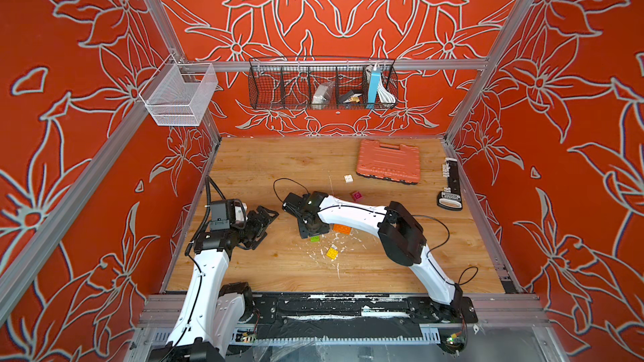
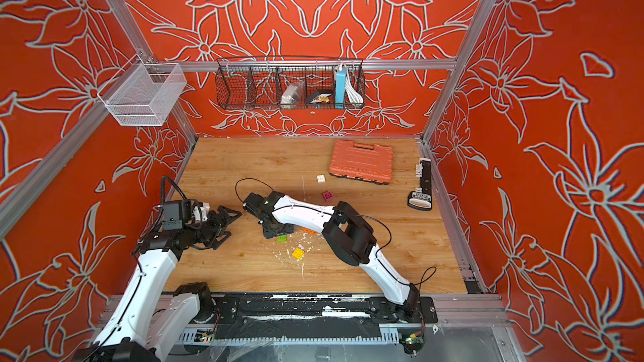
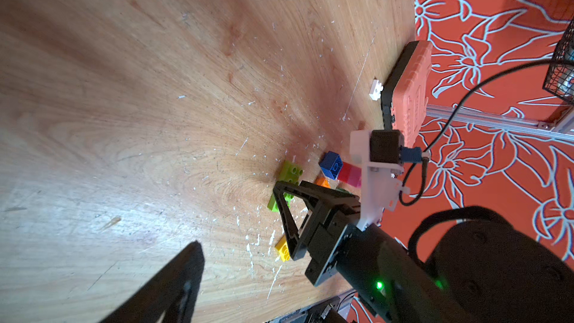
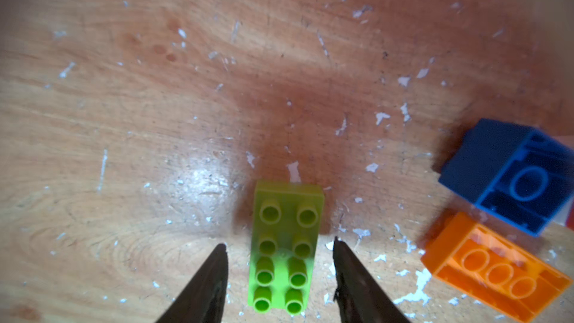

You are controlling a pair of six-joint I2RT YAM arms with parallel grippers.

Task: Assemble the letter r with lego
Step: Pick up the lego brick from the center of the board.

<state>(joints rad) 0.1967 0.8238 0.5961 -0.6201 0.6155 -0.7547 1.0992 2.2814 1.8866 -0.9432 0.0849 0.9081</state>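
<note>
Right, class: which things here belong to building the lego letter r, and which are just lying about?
Job: lime brick, blue brick, orange brick, yellow brick, magenta brick, white brick.
Lying about: orange case, black tool, black wire basket, white mesh basket.

Red-orange walls (image 1: 87,99) carry pale outlined flowers. Aluminium rails (image 1: 435,64) hold a black wire basket (image 1: 268,90) at twelve o'clock and a white mesh basket (image 1: 181,102) at ten, above a scratched wooden tabletop (image 1: 265,168).
</note>
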